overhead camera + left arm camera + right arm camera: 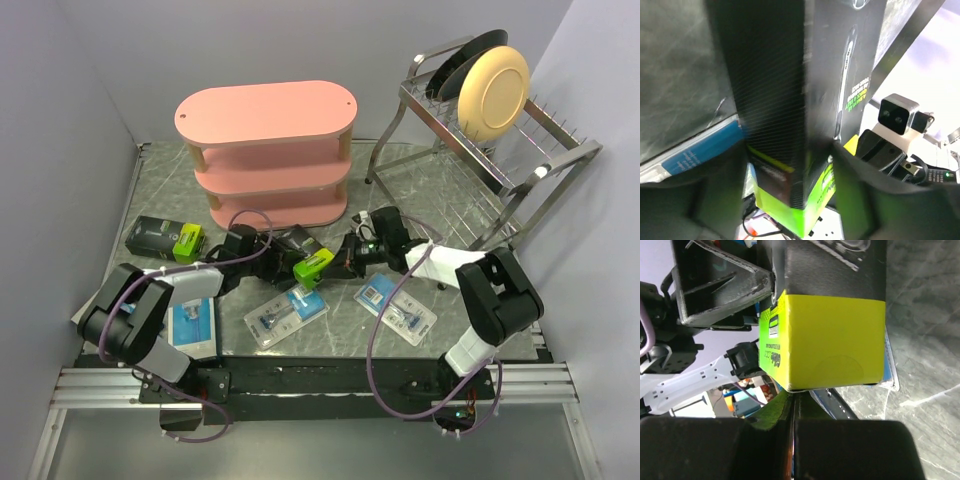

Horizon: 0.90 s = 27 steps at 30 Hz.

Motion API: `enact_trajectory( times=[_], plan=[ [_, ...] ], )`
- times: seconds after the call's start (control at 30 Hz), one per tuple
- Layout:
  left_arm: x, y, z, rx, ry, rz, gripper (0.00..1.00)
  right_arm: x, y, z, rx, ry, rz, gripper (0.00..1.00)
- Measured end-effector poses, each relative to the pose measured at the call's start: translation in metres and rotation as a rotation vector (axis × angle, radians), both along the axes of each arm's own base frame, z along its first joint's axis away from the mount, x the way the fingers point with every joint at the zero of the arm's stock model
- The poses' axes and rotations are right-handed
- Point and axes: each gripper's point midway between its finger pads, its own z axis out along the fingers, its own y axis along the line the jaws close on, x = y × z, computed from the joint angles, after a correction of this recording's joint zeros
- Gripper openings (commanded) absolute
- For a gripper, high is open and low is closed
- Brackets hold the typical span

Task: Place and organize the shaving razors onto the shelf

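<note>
Two grippers crowd one black box [312, 264] just in front of the shelf [265, 108], off its lowest board. The left gripper [270, 248] pinches the black end. The right gripper [352, 252] looks pressed together under the lime end, though whether it touches is unclear. A nudge there could twist the box loose onto a blister pack [287, 313] lying nearer than the shelf. A second black box [165, 238] lies left of the shelf's foot, and the dish rack [500, 150] stands to its right.

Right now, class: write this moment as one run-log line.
left fingers: clamp black lime-ended razor box | right fingers: shut by its lime end | pink shelf: no packs seen
</note>
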Motion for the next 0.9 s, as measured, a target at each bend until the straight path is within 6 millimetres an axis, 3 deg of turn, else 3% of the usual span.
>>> enact_trajectory(
  times=[0.07,0.1,0.13,0.23,0.37,0.53,0.73,0.9],
  plan=[
    [0.002,0.001,0.001,0.003,-0.008,0.002,0.27,0.002,0.001,0.0,-0.006,-0.011,-0.004,0.26],
    [0.005,0.002,0.003,0.001,-0.021,0.003,0.12,0.002,0.0,-0.002,-0.015,-0.014,-0.006,0.42],
    [0.007,0.003,0.007,0.001,-0.042,-0.001,0.05,0.001,0.0,-0.003,-0.019,-0.014,-0.001,0.49],
    [0.007,0.006,0.01,0.017,-0.083,-0.017,0.01,-0.005,0.007,0.001,-0.017,-0.045,0.048,0.66],
    [0.0,0.029,0.002,0.053,-0.148,-0.041,0.01,-0.015,0.007,0.009,-0.008,-0.095,0.088,0.74],
    [-0.011,0.056,0.0,0.101,-0.286,-0.078,0.01,-0.032,-0.008,0.007,0.001,-0.098,0.083,0.81],
    [-0.021,0.049,0.026,0.084,-0.444,-0.182,0.01,-0.031,-0.01,-0.006,0.005,-0.041,0.074,0.85],
    [-0.022,0.039,0.034,0.044,-0.468,-0.246,0.01,-0.021,-0.002,-0.013,0.022,-0.012,0.063,0.86]
  ],
)
